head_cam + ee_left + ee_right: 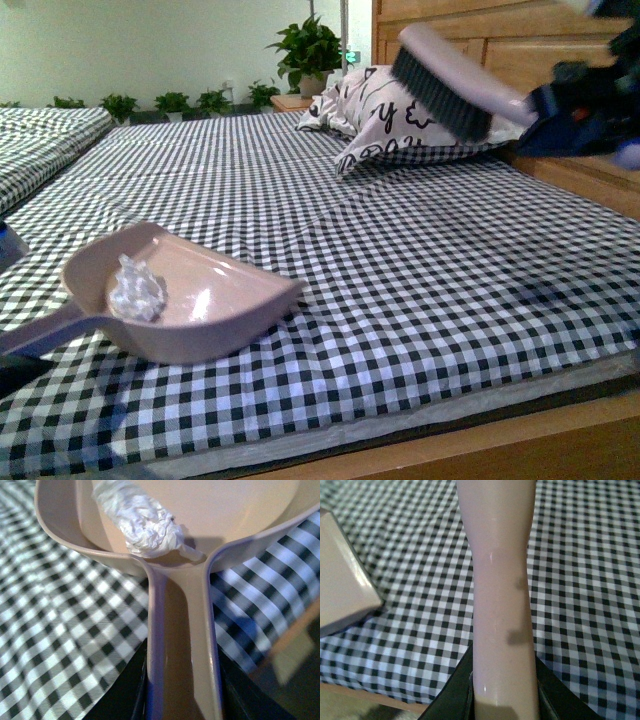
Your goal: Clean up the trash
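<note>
The small crumpled white paper wad (pixel 138 288) already lies inside the pink plastic dustpan (pixel 215 310), at its back wall close to the handle, and the dustpan rests on the near left part of the black-and-white checked bed cover (pixel 420 260). The left gripper (pixel 182 700) is closed around the dustpan handle, while the right gripper (pixel 502 690) is closed around the pink handle of the dark-bristled brush (pixel 440 92), which is raised at the far right near the patterned pillow (pixel 385 115). I judge the sweeping step finished (no other trash is visible); the next move calls for lifting the dustpan level, so the wad does not roll out.

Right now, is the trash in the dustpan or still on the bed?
In. The trash lies inside the dustpan, near its handle.
</note>
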